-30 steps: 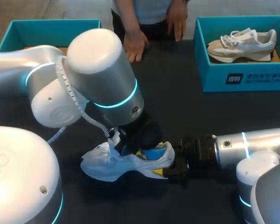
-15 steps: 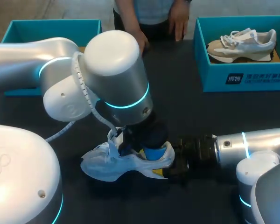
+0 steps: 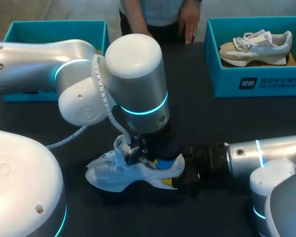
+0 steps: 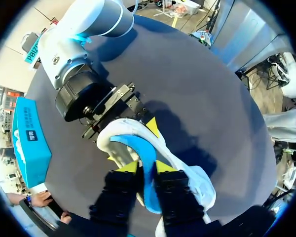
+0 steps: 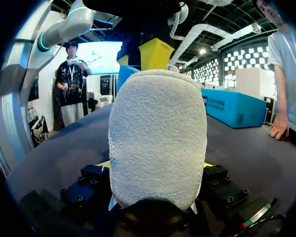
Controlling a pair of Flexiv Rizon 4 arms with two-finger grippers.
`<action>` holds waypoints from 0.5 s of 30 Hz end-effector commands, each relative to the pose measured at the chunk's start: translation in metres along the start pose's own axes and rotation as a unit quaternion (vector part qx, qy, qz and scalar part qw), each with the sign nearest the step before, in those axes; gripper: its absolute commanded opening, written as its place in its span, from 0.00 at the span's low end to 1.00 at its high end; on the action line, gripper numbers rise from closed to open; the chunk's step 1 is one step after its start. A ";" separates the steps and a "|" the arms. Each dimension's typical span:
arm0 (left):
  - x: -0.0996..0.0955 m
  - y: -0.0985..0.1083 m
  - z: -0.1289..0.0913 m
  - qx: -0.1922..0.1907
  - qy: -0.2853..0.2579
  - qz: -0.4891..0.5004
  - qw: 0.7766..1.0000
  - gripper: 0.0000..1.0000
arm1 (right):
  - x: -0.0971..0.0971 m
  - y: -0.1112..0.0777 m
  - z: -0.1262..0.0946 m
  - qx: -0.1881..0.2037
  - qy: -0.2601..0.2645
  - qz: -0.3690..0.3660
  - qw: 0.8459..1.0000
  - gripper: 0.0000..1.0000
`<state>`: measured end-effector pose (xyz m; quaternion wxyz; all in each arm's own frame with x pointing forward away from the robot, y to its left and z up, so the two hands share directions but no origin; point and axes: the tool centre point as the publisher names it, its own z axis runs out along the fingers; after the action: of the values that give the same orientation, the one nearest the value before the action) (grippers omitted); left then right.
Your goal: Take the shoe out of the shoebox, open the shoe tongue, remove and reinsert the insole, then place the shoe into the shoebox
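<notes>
The white shoe [image 3: 121, 170] is laid on the table [image 3: 212, 118], between the two arms. Its long axis runs across the table, with the toe toward the left side and the heel toward the right arm. The heel is clamped from two sides by the right gripper [image 3: 183, 174]. The blue insole [image 4: 143, 153] is pinched between the yellow tips of the left gripper [image 4: 146, 167], which is placed directly above the shoe opening. It is judged that the insole should be pushed down into the shoe while the heel is held down
</notes>
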<state>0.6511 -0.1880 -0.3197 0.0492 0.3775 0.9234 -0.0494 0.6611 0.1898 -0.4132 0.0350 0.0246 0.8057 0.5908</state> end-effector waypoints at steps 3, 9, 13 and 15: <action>-0.001 0.000 -0.001 0.005 -0.008 -0.014 1.000 0.00 | 0.001 0.001 0.000 0.001 -0.001 0.000 1.000 0.00; 0.001 0.009 -0.009 0.035 -0.028 -0.054 0.998 0.00 | 0.001 0.001 0.000 0.001 -0.001 0.000 1.000 0.00; 0.003 0.016 -0.016 0.062 -0.040 -0.079 0.994 0.00 | 0.001 0.001 0.000 0.001 -0.001 0.000 1.000 0.00; 0.003 0.019 -0.018 0.074 -0.048 -0.092 0.992 0.00 | 0.001 0.001 0.000 0.001 -0.001 0.000 1.000 0.00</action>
<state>0.6616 -0.1902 -0.3080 0.0566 0.2925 0.9490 -0.1030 0.6611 0.1896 -0.4130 0.0350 0.0244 0.8056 0.5909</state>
